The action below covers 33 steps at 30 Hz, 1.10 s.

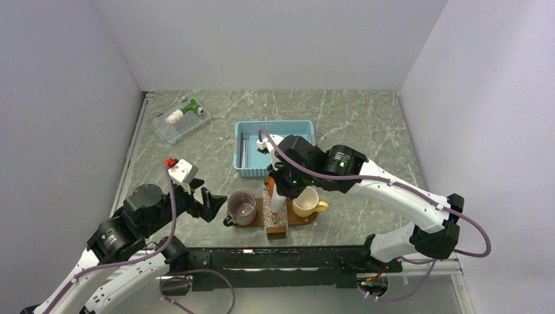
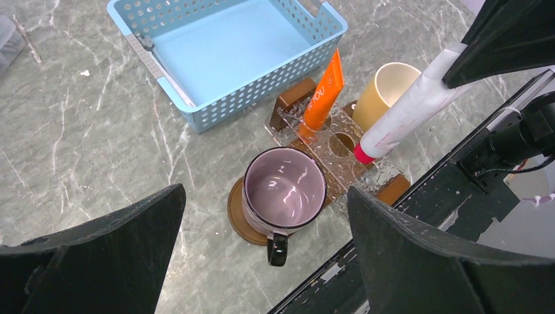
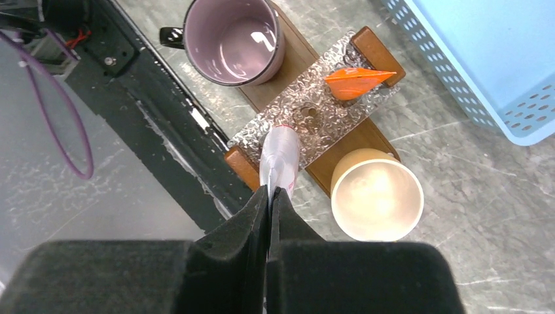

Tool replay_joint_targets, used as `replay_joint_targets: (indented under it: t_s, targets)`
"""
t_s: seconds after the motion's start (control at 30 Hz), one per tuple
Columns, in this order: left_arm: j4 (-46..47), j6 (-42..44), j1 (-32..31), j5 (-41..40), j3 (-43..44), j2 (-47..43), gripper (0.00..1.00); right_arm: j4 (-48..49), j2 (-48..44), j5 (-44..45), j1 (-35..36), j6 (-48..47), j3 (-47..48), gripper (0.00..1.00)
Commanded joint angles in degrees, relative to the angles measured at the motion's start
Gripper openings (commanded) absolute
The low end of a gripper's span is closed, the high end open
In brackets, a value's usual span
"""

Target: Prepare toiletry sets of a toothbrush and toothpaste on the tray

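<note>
The orange toothpaste (image 2: 325,91) stands tilted in a clear holed rack (image 2: 340,154) on the dark-brown tray (image 2: 239,219); it also shows in the right wrist view (image 3: 357,82). My right gripper (image 3: 269,190) is shut on a white tube with a red cap (image 2: 406,111), held tilted with the cap down at the rack. A pale toothbrush (image 2: 163,69) lies along the left wall inside the blue basket. My left gripper (image 1: 213,204) is open and empty, just left of the pink mug (image 2: 285,190).
A yellow cup (image 3: 376,193) and the pink mug stand on the tray's two ends. The light-blue basket (image 1: 275,124) sits just behind the tray. A clear box (image 1: 182,121) with a green and white item is at the back left. The table's black front edge (image 2: 393,222) is close.
</note>
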Motion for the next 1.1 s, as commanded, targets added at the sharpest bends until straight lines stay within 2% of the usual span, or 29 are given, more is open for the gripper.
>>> replay_joint_targets:
  t_s: [0.0, 0.43, 0.6, 0.77, 1.07]
  targets:
    - [1.3, 0.0, 0.0, -1.3, -0.3, 0.0, 0.99, 0.3, 0.3, 5.4, 1.4, 0.3, 2.6, 0.0]
    - [1.1, 0.0, 0.0, -1.6, -0.5, -0.3, 0.99, 0.1, 2.0, 11.2, 3.1, 0.6, 5.7, 0.0]
    - [1.1, 0.2, 0.0, -1.6, -0.5, -0.3, 0.99, -0.1, 2.4, 11.8, 3.0, -0.5, 10.8, 0.0]
    - [1.0, 0.1, 0.0, -1.6, -0.5, -0.3, 0.99, 1.8, 4.2, 16.1, 2.6, -1.9, 15.8, 0.0]
    - [1.0, 0.1, 0.0, -2.0, -0.6, -0.5, 1.0, 3.1, 9.1, 16.6, -1.3, -3.4, 23.4, 0.0]
